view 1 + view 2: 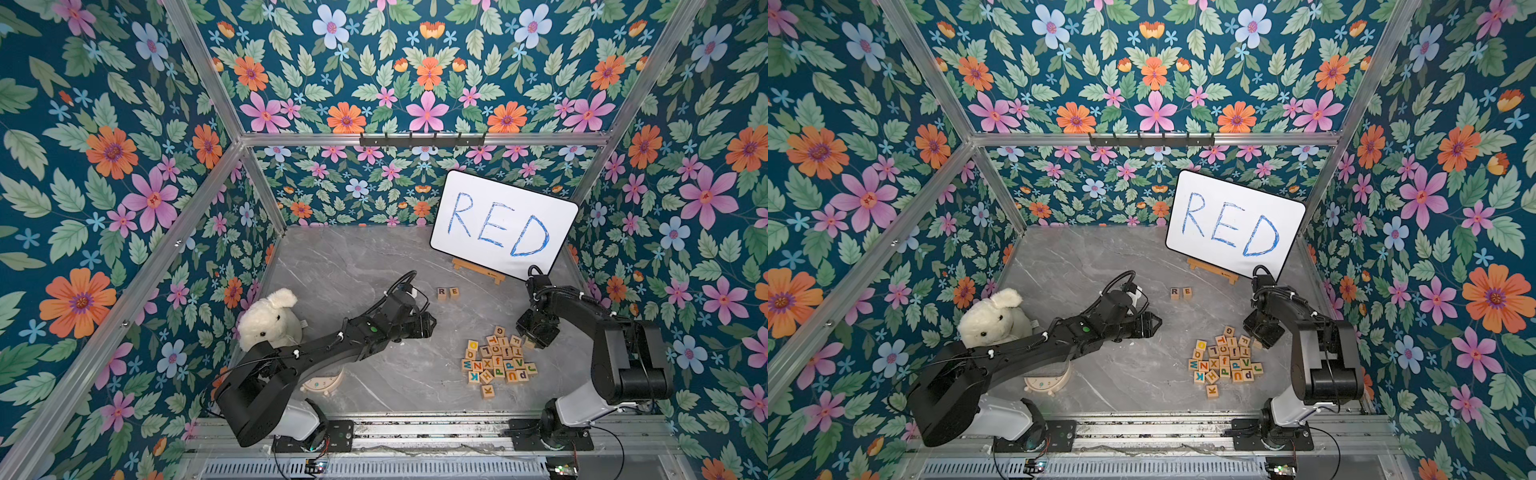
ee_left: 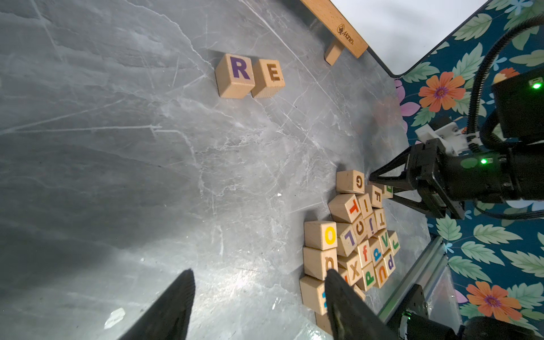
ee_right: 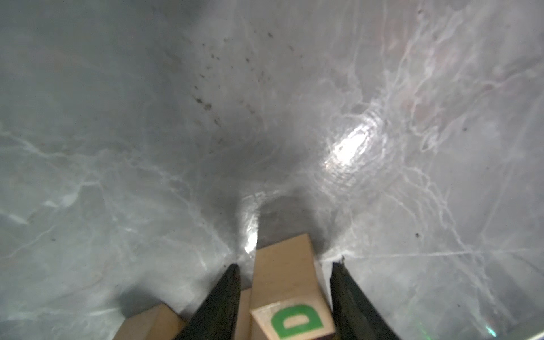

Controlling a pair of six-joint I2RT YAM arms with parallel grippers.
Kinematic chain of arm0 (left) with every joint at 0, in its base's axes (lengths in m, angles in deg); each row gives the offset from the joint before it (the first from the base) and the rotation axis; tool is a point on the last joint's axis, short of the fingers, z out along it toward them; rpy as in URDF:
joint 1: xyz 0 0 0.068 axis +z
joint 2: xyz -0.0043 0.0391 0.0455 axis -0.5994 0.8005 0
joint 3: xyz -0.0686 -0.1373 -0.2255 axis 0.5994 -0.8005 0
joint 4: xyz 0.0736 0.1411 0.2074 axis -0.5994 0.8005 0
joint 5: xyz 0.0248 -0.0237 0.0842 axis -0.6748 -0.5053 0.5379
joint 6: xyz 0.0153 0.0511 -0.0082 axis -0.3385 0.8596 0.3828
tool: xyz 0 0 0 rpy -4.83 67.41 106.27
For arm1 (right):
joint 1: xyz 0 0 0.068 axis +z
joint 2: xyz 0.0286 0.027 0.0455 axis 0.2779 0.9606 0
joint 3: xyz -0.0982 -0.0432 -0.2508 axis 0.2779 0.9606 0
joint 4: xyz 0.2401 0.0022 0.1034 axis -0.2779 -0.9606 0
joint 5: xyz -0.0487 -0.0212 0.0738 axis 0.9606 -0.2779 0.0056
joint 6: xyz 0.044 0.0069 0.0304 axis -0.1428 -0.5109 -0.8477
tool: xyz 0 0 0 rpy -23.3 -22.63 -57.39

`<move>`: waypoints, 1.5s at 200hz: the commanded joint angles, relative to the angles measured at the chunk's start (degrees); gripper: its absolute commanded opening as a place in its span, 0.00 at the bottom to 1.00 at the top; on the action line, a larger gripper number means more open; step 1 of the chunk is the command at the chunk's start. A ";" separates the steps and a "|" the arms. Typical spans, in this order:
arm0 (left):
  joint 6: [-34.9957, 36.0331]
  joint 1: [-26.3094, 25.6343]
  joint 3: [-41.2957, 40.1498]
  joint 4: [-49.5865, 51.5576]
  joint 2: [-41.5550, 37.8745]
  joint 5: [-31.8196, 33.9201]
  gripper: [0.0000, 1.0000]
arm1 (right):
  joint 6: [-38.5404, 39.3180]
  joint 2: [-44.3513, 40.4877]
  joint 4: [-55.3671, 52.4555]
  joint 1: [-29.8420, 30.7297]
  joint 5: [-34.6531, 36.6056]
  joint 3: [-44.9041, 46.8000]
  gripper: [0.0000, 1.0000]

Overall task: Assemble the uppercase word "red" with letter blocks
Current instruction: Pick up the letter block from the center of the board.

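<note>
Two letter blocks stand side by side on the grey marble table: R (image 1: 441, 293) (image 2: 235, 75) and E (image 1: 454, 292) (image 2: 269, 78). A pile of loose letter blocks (image 1: 496, 363) (image 2: 353, 235) lies front right. At the pile's far right edge sits the green D block (image 3: 291, 294) (image 2: 389, 190). My right gripper (image 3: 285, 265) (image 1: 530, 343) straddles it, jaws open with a gap on each side. My left gripper (image 2: 259, 273) (image 1: 432, 324) hovers open and empty over bare table, left of the pile and in front of R and E.
A white board (image 1: 503, 224) handwritten RED leans on a wooden easel (image 1: 478, 270) at the back right. A white plush toy (image 1: 270, 320) sits at the left, and a small clock (image 1: 320, 382) lies under my left arm. Floral walls close in both sides.
</note>
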 commanded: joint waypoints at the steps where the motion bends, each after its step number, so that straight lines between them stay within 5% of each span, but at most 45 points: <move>1: 0.03 -0.03 0.38 -0.15 0.23 0.42 0.72 | 3.85 -0.94 -1.06 0.06 0.84 -0.18 0.52; 55: 0.07 -0.03 0.25 -0.37 0.35 0.69 0.72 | 10.88 -3.64 1.87 0.15 -2.86 1.15 0.51; 164: 0.17 -0.03 -0.76 -0.55 -1.16 1.90 0.74 | 9.56 -1.60 1.46 0.83 -0.85 0.89 0.37; 300: 2.01 0.06 -3.39 0.91 -8.23 14.18 0.76 | -13.13 -8.19 -10.35 0.84 -2.09 -5.09 0.22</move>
